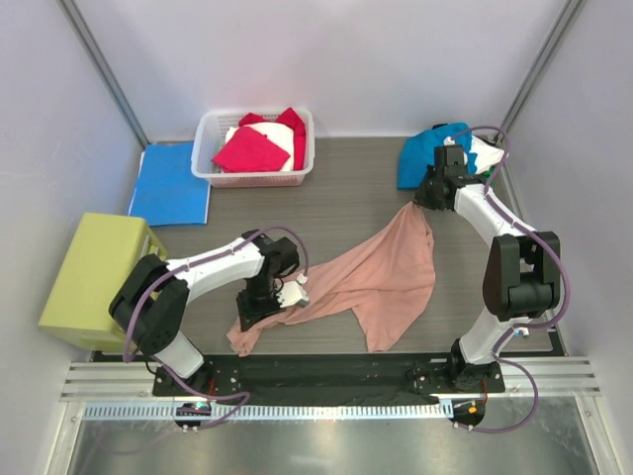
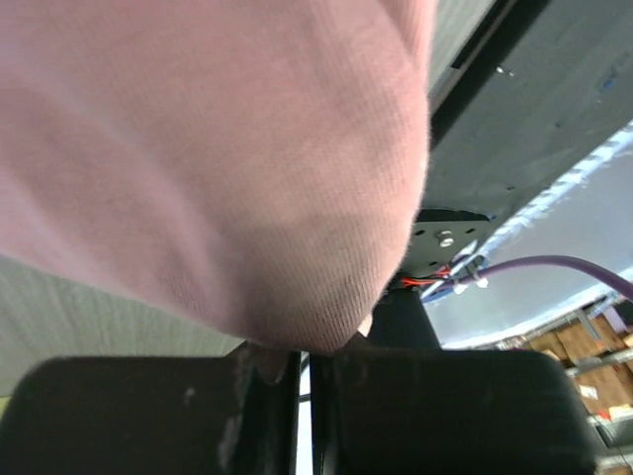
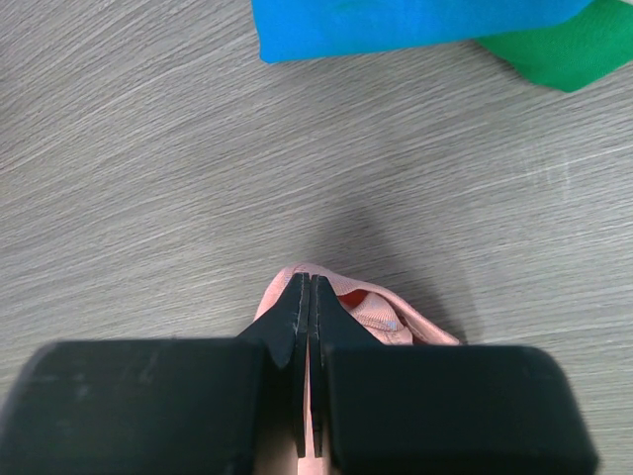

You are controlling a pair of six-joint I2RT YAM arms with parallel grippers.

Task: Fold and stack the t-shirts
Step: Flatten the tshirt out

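Dusty-pink t-shirt (image 1: 381, 277) lies across tabletop centre, stretched from near-left toward far-right corner. Left gripper (image 1: 282, 297) clenched on near-left end; right gripper (image 1: 427, 203) pinches far end. Magenta t-shirt (image 1: 249, 150) in white basket (image 1: 205, 148) at far edge.
Left wrist: pink cloth clamped between closed fingers.
Right wrist: fingers nip pink fold; teal-blue t-shirt (image 3: 415, 25), green t-shirt (image 3: 564, 54) beyond.

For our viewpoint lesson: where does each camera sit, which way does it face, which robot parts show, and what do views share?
Top: overhead behind the bases, looking down on the table; both arms show.
Left wrist: faces along the shut left gripper into the pink shirt.
Right wrist: looks down past the shut right gripper at the table, blue shirt beyond.
Shared: all three show the pink shirt.
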